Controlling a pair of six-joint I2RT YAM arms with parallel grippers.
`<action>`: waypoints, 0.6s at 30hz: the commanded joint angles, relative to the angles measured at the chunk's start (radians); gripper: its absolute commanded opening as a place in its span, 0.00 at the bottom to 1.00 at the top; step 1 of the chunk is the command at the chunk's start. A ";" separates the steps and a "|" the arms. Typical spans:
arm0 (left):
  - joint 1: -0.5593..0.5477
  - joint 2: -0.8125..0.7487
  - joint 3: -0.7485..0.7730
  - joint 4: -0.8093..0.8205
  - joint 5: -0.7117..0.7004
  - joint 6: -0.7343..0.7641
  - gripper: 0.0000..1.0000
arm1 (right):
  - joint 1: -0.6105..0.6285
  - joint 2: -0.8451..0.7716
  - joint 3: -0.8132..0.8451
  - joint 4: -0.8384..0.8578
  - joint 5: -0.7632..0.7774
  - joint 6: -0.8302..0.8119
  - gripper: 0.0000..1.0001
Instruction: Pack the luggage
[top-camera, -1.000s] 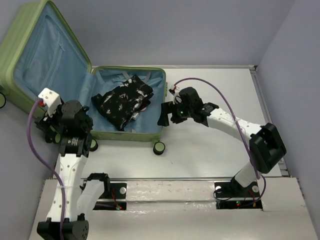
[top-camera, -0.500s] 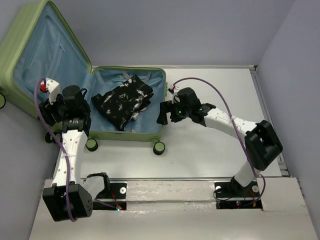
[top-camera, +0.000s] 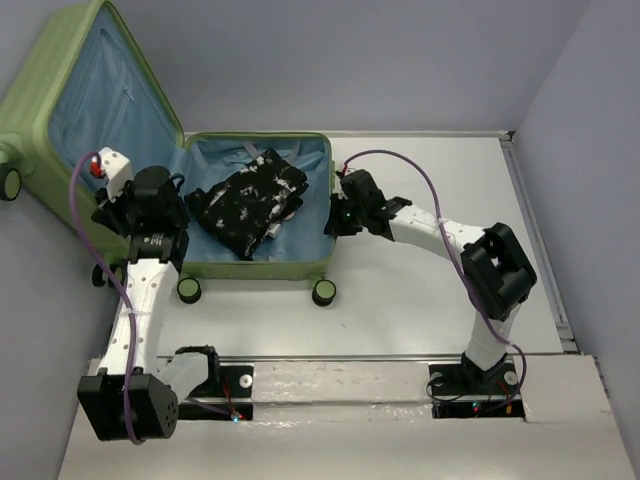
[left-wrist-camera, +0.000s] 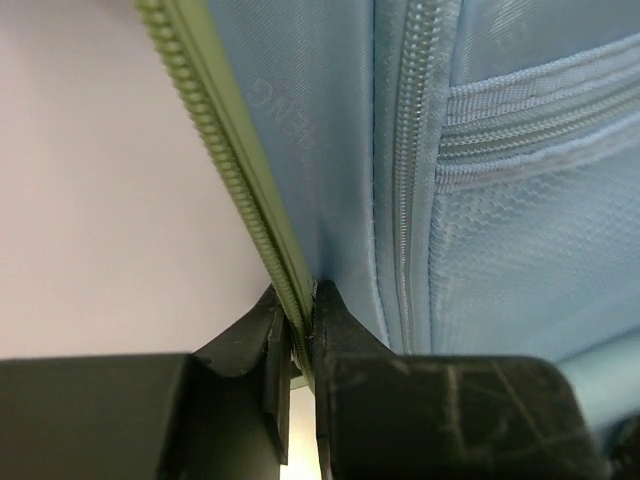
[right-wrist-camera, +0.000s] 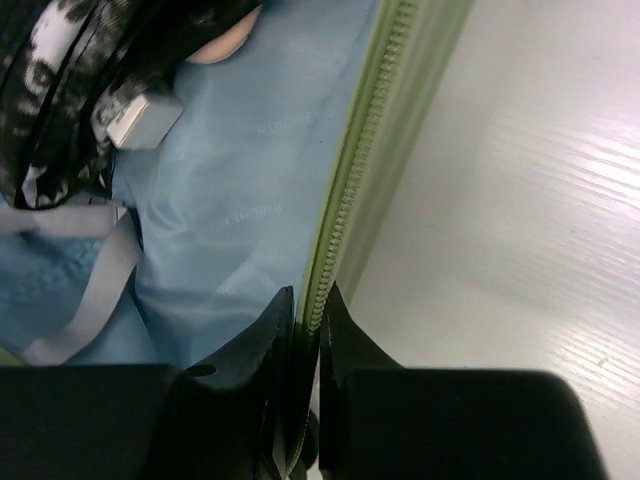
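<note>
Near edge first: both arm bases bolted in, and the white table (top-camera: 420, 290) runs away from them. The left arm climbs the left side with a purple cable (top-camera: 88, 235) looping beside it. From above, the left gripper (left-wrist-camera: 303, 335) is buried under its own wrist and can't be read. The wrist camera settles it: black fingers (left-wrist-camera: 345, 330) pinched tight on the green zip rim of the lid (top-camera: 100, 110). There's blue lining on one side and a pale blur on the other that I can't make out. Same story for the right gripper (right-wrist-camera: 303, 315), clamped narrow on the rim of the right-hand wall, lining to its left and table to its right. Its tips are lost in shadow.

Now the luggage (top-camera: 255, 268): it's on the left part of the table, wide open. The lower shell lies flat, with two wheels (top-camera: 323, 292) at the near end facing the arms. So its length runs near to far, with the hinge down the left side. Inside is a folded black garment (top-camera: 245, 205) with white print, lying aslant. The right wrist view catches only the garment's edge, plus a pale tag (right-wrist-camera: 140, 115) and a grey strap (right-wrist-camera: 90, 290) cut off at the frame.

Furthest back, the lid stands tilted, leaning out to the left with its lining facing up and right. Its far corner is clipped by the picture's edge
</note>
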 joint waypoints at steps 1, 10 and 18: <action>-0.242 -0.045 -0.010 0.124 -0.059 0.131 0.06 | 0.008 0.002 -0.010 0.064 -0.032 -0.044 0.07; -0.928 -0.112 -0.088 0.179 -0.314 0.153 0.06 | 0.008 -0.054 -0.073 0.096 -0.026 -0.012 0.07; -1.444 -0.015 -0.007 0.138 -0.449 0.066 0.27 | -0.041 -0.141 -0.212 0.119 -0.017 0.010 0.07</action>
